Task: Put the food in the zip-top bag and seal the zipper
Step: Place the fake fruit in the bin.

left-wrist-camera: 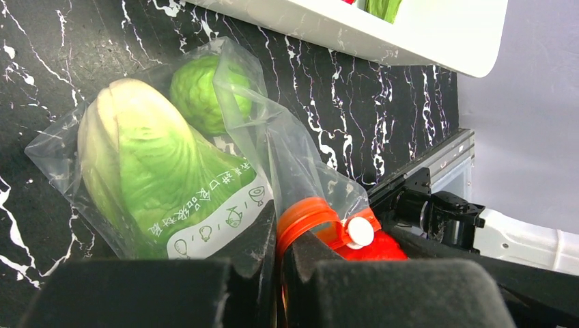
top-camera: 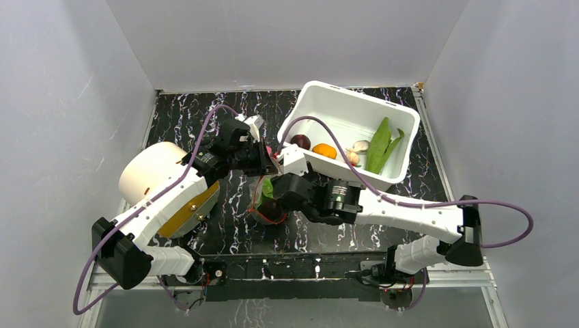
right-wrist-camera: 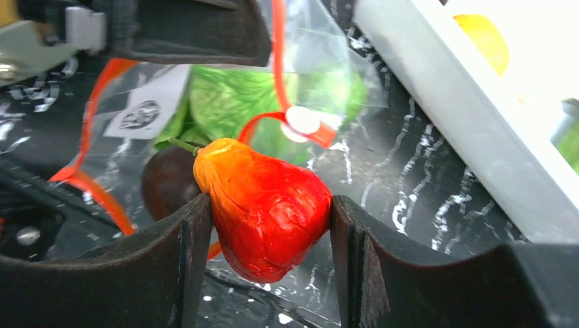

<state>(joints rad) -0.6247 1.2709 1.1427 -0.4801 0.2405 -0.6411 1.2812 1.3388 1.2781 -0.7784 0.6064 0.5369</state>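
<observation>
1. Zip-top bag (left-wrist-camera: pixel 293 157) lies on the black marbled table (top-camera: pixel 191 116), between the two arms and just beside the white tub (top-camera: pixel 341 116)
2. Through its clear film the pale-green cabbage (left-wrist-camera: pixel 150 171) and the green ball (left-wrist-camera: pixel 198 92) show inside, touching each other
3. Left gripper (left-wrist-camera: pixel 278 266) is pinched together on the zipper (left-wrist-camera: pixel 307 215) at the mouth edge, close to the white slider tab (left-wrist-camera: pixel 360 232)
4. Right gripper (right-wrist-camera: pixel 270 212) is clamped on the red pear-shaped fruit (right-wrist-camera: pixel 266 198), one finger on each side, at the bag's open mouth; a dark purple round (right-wrist-camera: pixel 167 181) lies just beside it
5. The tub holds a second purple round (top-camera: pixel 300 142), the orange piece (top-camera: pixel 325 151), mushrooms (top-camera: pixel 358 147) and long green pods (top-camera: pixel 381 143)
</observation>
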